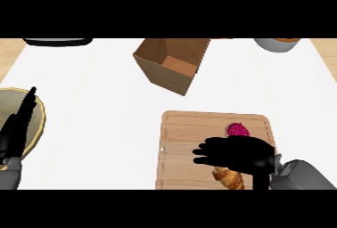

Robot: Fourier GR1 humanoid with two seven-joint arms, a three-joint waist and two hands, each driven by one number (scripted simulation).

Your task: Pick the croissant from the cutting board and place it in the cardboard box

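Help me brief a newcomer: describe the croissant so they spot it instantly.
Find the wooden cutting board at the counter's lower right. Near its bottom edge, partly under the black right hand, lies the croissant. It is golden-brown and ridged, unlike the magenta item further up the board.

Golden croissant lies on the wooden cutting board; open cardboard box sits well apart.

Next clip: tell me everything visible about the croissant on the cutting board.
The croissant is golden-brown with darker ridged bands, looking like baked pastry. Only its lower part shows; the rest is hidden under the right hand, which is over it with its fingers spread toward the left. It lies at the near end of the light wooden cutting board. Whether the hand touches it cannot be told.
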